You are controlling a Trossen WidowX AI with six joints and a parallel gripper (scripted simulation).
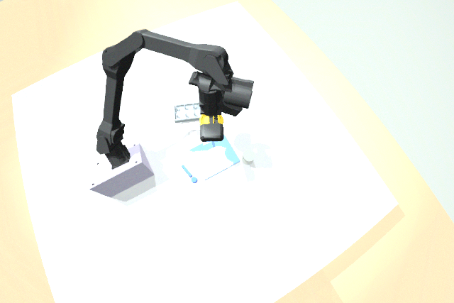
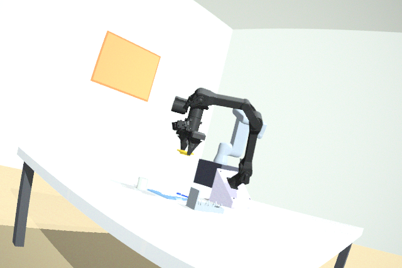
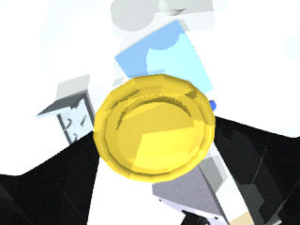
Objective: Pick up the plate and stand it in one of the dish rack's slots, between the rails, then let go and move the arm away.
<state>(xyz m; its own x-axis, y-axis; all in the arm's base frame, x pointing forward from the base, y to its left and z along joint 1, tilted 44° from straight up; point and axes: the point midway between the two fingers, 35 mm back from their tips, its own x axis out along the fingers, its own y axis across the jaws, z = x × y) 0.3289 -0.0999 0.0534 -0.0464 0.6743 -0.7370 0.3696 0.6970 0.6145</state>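
Nearest to the wrist camera, we see the gripper (image 1: 211, 120) (image 2: 186, 152) (image 3: 154, 130) with its fingers well spread and clamped on opposite edges of the yellow plate (image 1: 203, 120) (image 2: 185, 152) (image 3: 155, 141), which hangs roughly flat above the table (image 1: 220, 237) (image 2: 292, 232) (image 3: 33, 47). The frame cuts off both black fingers there, and from the top the hand hides much of the plate. Below, we make out the grey dish rack (image 1: 186, 120) (image 2: 211, 209) (image 3: 66, 104), apart from the plate; the wrist view shows only part of it, behind a finger, and from the top the arm (image 1: 167, 45) (image 2: 227, 100) (image 3: 194, 218) covers one end. A blue sheet (image 1: 231, 152) (image 2: 160, 194) (image 3: 131, 52) lies near the rack, its pale area so washed out that we lose its outline from the top. The blue utensil (image 1: 187, 172) (image 2: 182, 194) (image 3: 213, 105) mostly disappears behind the plate in the wrist view, where a pale cup (image 1: 247, 157) (image 2: 142, 183) (image 3: 172, 6) is cropped. The arm stands on a lilac mount (image 1: 132, 182) (image 2: 222, 190) (image 3: 192, 192), its small dark dots too tiny for us to identify. Farther back in the exterior view, a pale blue-grey arm (image 2: 240, 135) is partly hidden by the black one, and an orange panel (image 2: 126, 65) hangs on the wall
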